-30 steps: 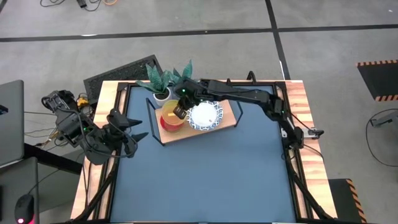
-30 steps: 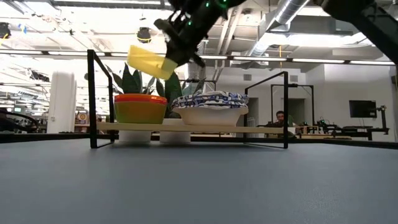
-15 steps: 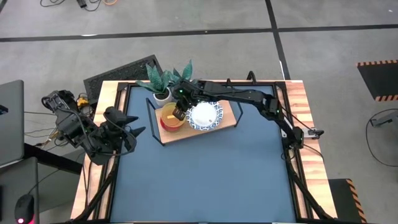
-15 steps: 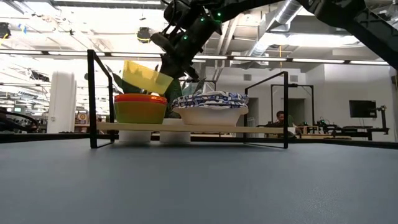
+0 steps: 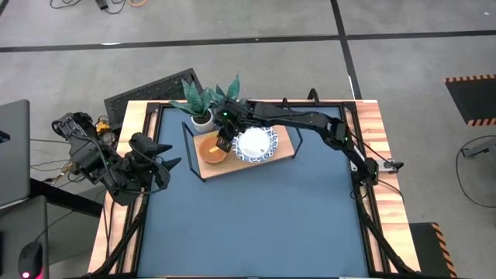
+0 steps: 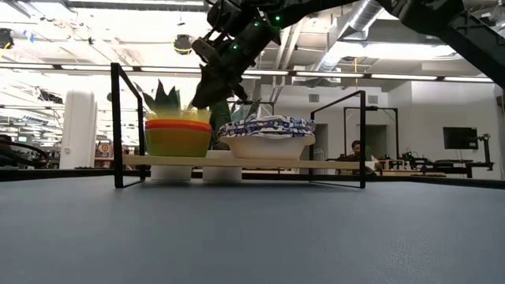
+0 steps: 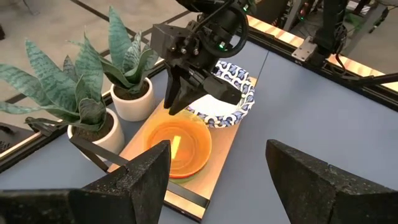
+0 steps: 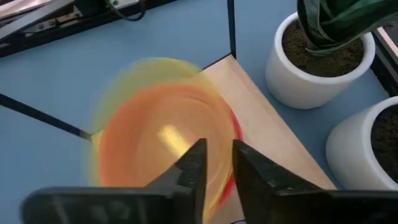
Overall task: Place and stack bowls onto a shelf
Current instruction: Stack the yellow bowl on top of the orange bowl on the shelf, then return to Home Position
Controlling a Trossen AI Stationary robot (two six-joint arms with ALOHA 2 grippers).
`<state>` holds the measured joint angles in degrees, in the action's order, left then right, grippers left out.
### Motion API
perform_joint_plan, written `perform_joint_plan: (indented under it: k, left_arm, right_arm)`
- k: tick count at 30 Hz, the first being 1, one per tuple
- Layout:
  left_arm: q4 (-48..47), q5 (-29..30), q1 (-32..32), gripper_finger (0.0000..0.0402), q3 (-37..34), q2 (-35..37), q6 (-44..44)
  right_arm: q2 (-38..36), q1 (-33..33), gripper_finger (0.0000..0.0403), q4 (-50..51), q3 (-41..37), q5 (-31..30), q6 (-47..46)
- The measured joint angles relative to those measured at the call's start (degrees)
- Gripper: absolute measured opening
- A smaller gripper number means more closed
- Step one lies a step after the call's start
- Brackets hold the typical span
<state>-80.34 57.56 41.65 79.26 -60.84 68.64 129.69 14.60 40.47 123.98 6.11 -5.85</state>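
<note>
The shelf (image 5: 288, 142) carries two stacks. On its left end stand the small coloured bowls (image 6: 177, 136), nested, with the yellow bowl (image 8: 155, 140) on top, inside the red one; it shows blurred in the right wrist view. To their right stand the white blue-rimmed bowls (image 5: 256, 145), also stacked. My right gripper (image 6: 199, 99) hangs just above the right rim of the yellow bowl, fingers pointing down and a little apart, with nothing between them. My left gripper (image 5: 177, 159) waits open near the table's left edge.
Two white plant pots (image 7: 134, 102) with spiky leaves stand right behind the shelf's left end, close to my right gripper. The shelf's black wire frame (image 6: 116, 126) rises at its corners. Blue tabletop (image 5: 256, 225) stretches in front of the shelf.
My right gripper came down toward the coloured stack with the yellow bowl tilted in its fingers, then let go. The yellow bowl has dropped level into the red bowl, and the fingers now stand just above its rim.
</note>
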Motion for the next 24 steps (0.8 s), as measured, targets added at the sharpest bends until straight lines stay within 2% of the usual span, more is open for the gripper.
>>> perform_joint_plan:
  k: [7,11,16,19,24]
  left_arm:
    - [0.0,0.1,0.0,0.0247,0.0,0.0,0.0]
    - [0.9,0.1,0.0,0.0247,0.0,0.0,-0.7]
    - [7.0,0.9,0.0,0.0247,0.0,0.0,-7.6]
    - [10.4,1.2,0.0,0.0247,0.0,0.0,-13.4]
    - [10.4,-1.9,0.0,0.0247,0.0,-0.3,-21.4]
  right_arm:
    - [0.0,1.0,0.0196,-0.3,0.0,0.1,-2.7]
    - [-2.6,1.0,0.0216,0.6,-0.1,2.4,-4.1]
    - [-14.3,0.9,0.0217,0.2,0.1,6.0,-4.6]
    - [-21.3,0.6,0.0215,4.0,0.1,6.0,-5.3]
    - [-33.2,-1.0,0.0215,13.5,0.0,5.8,-2.5]
